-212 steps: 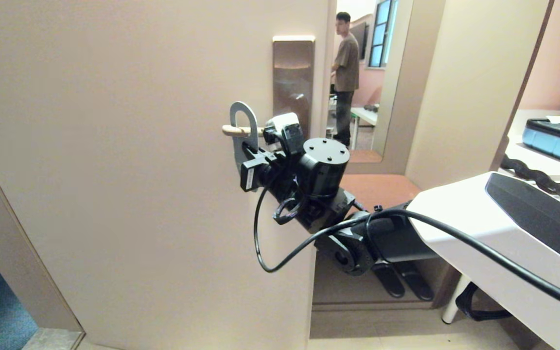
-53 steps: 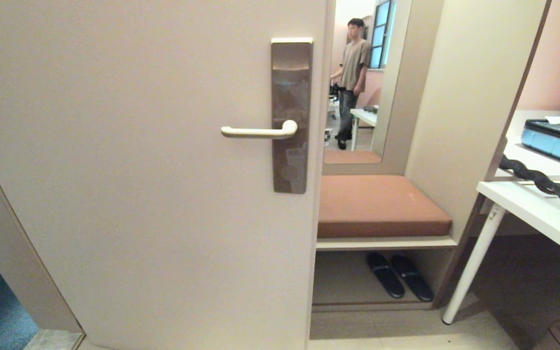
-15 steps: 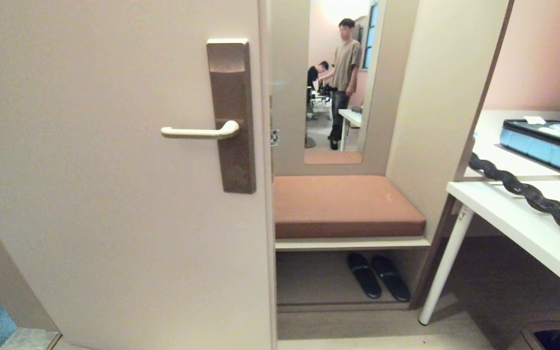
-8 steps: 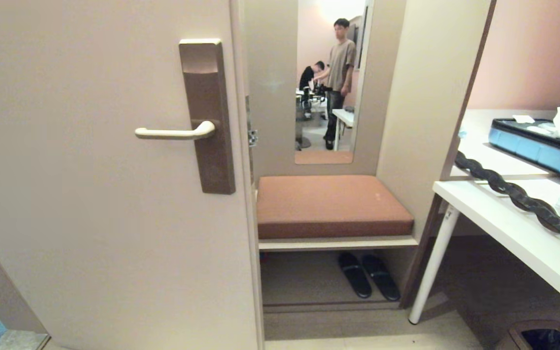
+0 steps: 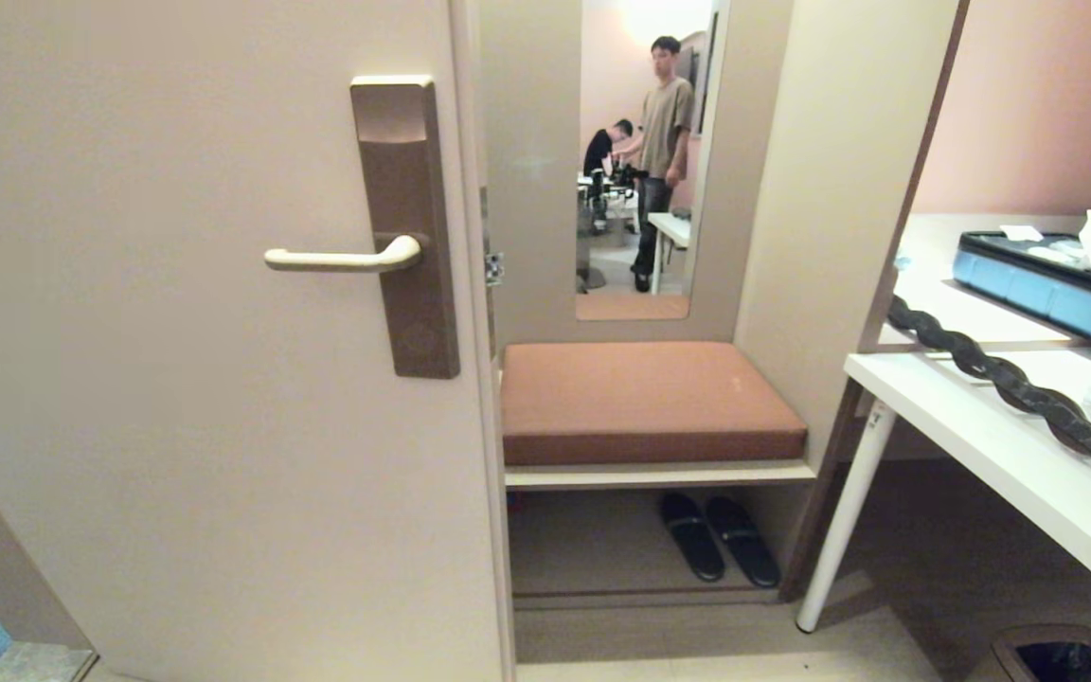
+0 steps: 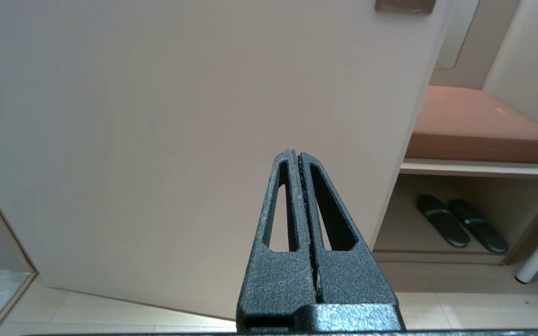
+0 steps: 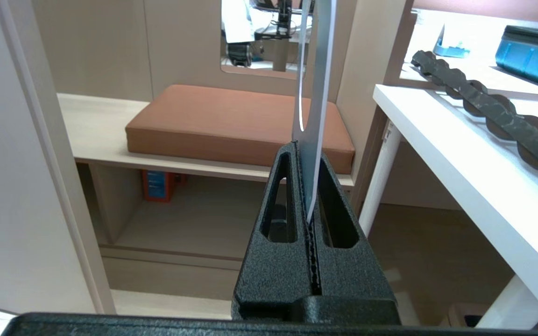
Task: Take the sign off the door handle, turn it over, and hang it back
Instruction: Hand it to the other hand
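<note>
Our right hand (image 7: 307, 177) grips the sign (image 7: 313, 93) – off the bare door handle (image 5: 342, 258); left hand (image 6: 300, 186) closed, empty – rehanging remains.

Light: I see warm, even indoor light, brightest through the mirror (image 5: 645, 142) opening.
Glare: I get a pale glint on the top of the lock plate (image 5: 403, 223), and the white desk (image 7: 460, 154) top blows out in the right wrist view.
Shadows: soft under the cushion (image 5: 645, 403) shelf, around the slippers (image 5: 721, 549).
Focus: the sign (image 7: 313, 93), edge-on, looks sharp.
Distortion: the door (image 5: 176, 379) edges bow outward.
</note>
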`<state>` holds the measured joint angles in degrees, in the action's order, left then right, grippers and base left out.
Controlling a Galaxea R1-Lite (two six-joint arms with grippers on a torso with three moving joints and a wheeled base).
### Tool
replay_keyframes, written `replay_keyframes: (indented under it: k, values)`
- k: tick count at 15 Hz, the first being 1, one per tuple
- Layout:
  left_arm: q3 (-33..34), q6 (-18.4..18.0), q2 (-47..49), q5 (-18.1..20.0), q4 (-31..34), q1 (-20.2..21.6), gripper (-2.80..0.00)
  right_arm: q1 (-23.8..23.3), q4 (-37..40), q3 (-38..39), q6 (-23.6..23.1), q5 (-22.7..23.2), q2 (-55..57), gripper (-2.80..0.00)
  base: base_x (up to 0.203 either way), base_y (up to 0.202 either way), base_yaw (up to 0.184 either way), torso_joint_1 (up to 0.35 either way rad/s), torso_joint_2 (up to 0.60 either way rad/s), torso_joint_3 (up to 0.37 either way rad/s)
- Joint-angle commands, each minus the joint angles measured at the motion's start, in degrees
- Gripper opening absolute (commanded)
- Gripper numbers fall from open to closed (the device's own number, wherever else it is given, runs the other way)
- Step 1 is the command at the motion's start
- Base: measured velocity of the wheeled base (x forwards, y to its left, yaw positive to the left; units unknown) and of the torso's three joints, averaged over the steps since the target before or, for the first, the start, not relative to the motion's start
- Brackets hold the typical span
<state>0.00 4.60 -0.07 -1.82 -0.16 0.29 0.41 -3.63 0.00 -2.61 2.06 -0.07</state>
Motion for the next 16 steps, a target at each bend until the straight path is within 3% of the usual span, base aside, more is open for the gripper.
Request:
replay_keyframes:
  k: [1,16]
  values:
    - [0.00,0.06,0.07,-0.03,-0.02,0.06,-2.80,0.02,-0.06,0.00,-0.03,0.05,0.07,-2.80,0.000,0.000,0.000,0.000,0.00,0.000]
    - [0.00,0.06,0.07,-0.03,-0.02,0.06,-2.80,0.02,-0.06,0.00,-0.20,0.05,0.07,-2.80,0.000,0.000,0.000,0.000,0.00,0.000]
